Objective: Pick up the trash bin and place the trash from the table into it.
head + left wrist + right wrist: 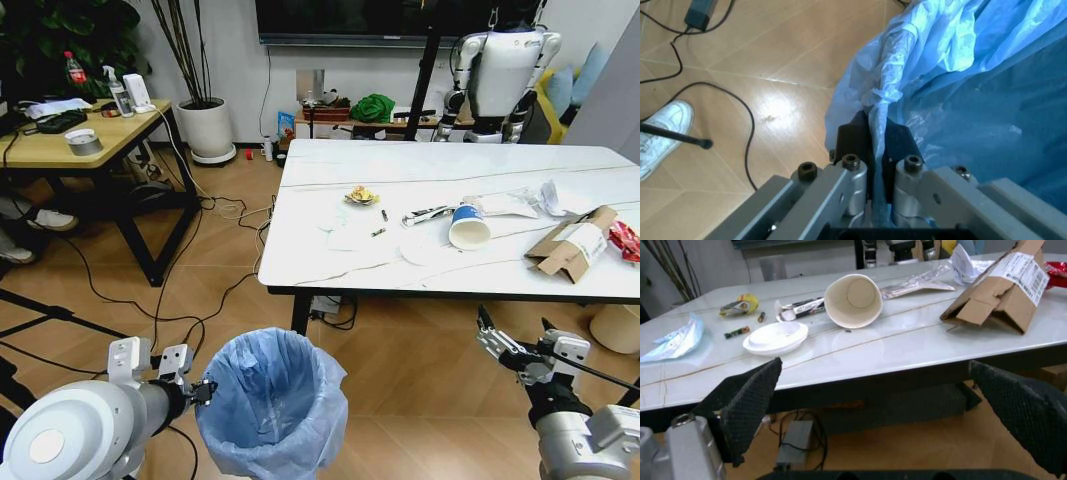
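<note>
The trash bin (272, 405), lined with a crinkled blue bag (960, 75), hangs low in front of me, left of centre. My left gripper (200, 390) is shut on its rim, the bag pinched between the black fingers (857, 137). The white marble table (330, 262) carries the trash: a blue-banded paper cup (468, 225) on its side, a cardboard box (572, 243), a red wrapper (628, 240), white tissues (558, 197), clear wrappers (500, 204) and a yellow scrap (361, 194). My right gripper (515, 338) is open below the table's front edge, facing the cup (852, 300) and box (1000, 290).
A wooden desk (70, 140) with a tape roll and bottles stands at the left, with cables across the floor beside it. A white plant pot (207, 128) sits by the back wall. Another robot (500, 70) stands behind the table. A white lid (775, 337) lies near the cup.
</note>
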You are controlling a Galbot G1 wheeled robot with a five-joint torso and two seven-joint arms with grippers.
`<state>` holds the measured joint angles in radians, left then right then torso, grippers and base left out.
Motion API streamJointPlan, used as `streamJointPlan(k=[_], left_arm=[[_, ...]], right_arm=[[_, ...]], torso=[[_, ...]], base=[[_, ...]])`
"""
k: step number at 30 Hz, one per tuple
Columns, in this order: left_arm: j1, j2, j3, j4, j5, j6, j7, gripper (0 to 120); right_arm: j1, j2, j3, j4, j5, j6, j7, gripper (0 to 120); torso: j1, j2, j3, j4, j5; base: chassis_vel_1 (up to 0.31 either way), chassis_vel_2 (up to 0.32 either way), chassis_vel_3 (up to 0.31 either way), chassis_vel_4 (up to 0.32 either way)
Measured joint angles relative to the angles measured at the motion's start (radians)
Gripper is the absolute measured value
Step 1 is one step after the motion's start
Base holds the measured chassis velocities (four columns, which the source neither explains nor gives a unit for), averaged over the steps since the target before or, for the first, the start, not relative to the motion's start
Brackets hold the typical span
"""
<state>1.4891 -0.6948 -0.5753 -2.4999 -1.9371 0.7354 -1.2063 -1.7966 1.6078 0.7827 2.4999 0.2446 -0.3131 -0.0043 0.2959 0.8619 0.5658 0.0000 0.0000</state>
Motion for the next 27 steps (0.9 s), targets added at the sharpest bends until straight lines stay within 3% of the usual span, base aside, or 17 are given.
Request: streamJointPlan(k=[10, 20, 27], left_arm=[[0.0, 0.0, -0.002, 0.0, -0.021, 0.0, 0.0, 0], [0.001, 0.003, -0.014, 0.0, -0.047, 0.0, 0.0, 0], [0.006, 0.001, -0.017, 0.0, -0.047, 0.0, -0.001, 0]], right_arm=[[0.015, -0.031, 0.003, 0.0, 0.029, 0.011, -0.026, 100], [0.045, -0.16, -0.006, 0.0, 0.078, 0.084, -0.105, 100], [0.053, -0.18, -0.016, 0.0, 0.086, 0.056, -0.074, 100]], torso=[[0.018, 0.041, 0.024, 0.0, 0.0], [0.038, 0.09, 0.052, 0.0001, 0.0], [0.052, 0.122, 0.07, 0.0, 0.0001]], base=[[0.0, 0.0, 0.0, 0.0], [0.0, 0.0, 0.0, 0.0], [0.0, 0.0, 0.0, 0.0]])
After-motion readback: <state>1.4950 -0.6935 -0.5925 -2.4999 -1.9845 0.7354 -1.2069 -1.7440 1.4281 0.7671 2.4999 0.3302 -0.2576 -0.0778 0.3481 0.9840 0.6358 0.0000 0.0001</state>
